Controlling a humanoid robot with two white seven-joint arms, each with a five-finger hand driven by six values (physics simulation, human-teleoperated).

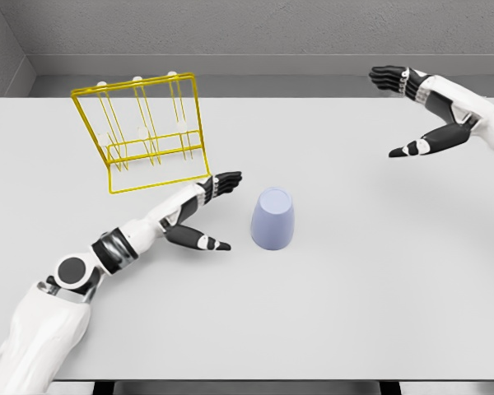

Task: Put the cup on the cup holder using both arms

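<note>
A smooth lavender tapered cup (pixel 272 218) is standing upside down mid-table (pixel 379 288). The yellow wire cup holder (pixel 144 132) is sitting near the far left corner. Left hand (pixel 207 212) is spreading beside the cup; right hand (pixel 412 111) is spreading, empty.

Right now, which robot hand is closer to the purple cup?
The left hand. It is open just to the left of the cup, fingers spread toward it but not touching. The right hand is open too, far off up near the table's back right corner.
</note>
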